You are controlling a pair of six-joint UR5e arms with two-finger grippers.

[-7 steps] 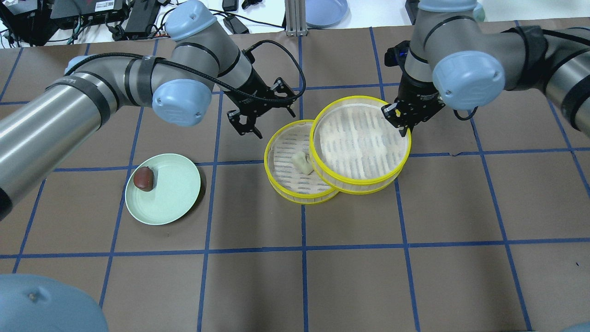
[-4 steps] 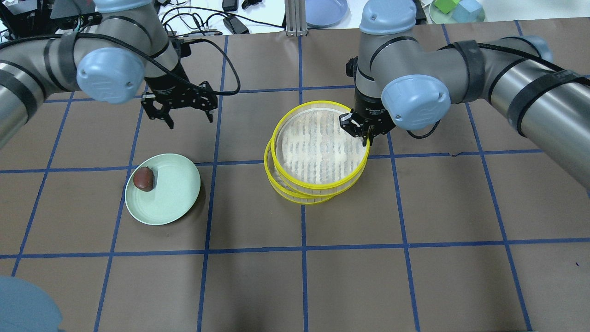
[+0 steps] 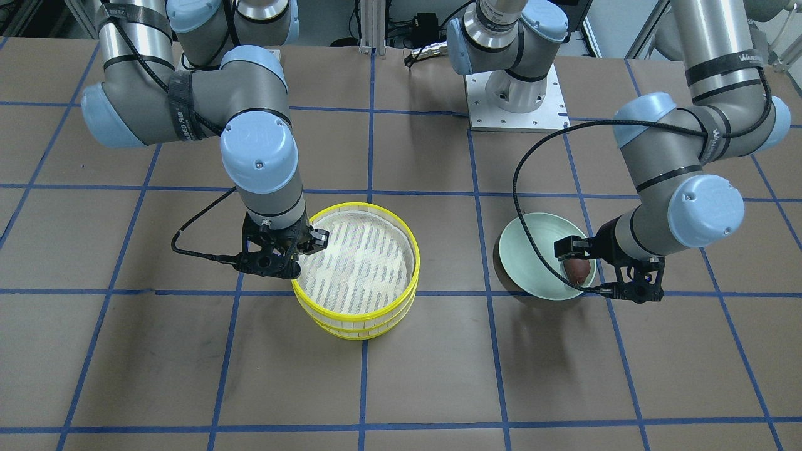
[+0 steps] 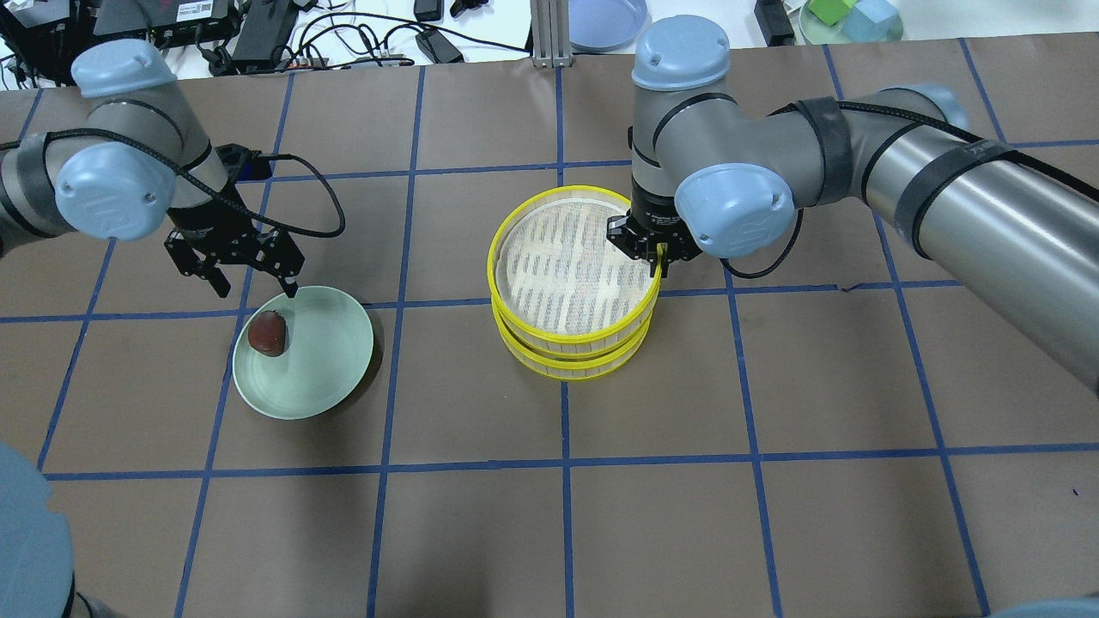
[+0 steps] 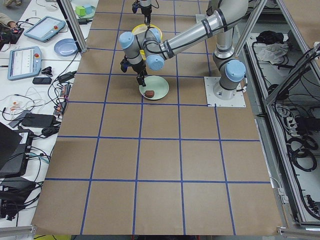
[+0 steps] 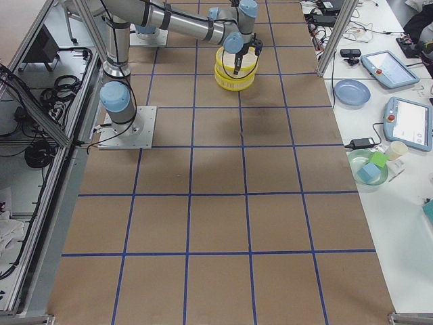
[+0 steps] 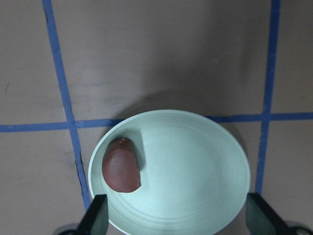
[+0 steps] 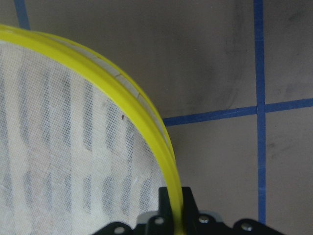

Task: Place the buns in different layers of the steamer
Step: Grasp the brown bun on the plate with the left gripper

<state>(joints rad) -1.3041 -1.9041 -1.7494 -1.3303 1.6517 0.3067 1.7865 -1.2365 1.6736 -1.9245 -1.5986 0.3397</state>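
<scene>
Two stacked steamer trays (image 4: 558, 275), one reddish-brown bun (image 4: 268, 332), one pale green plate (image 4: 326, 360) — one left claw (image 4: 255, 287), one right claw (image 4: 659, 262)

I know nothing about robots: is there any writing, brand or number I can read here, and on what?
"WANSEED", as it seems to read: white letters on the left arm's black strap.
Right arm's strap: similar white letters, too blurred to read.
Blue joint caps: a faint embossed emblem, unreadable.
Steamer trays, plate, bun: no text.
</scene>
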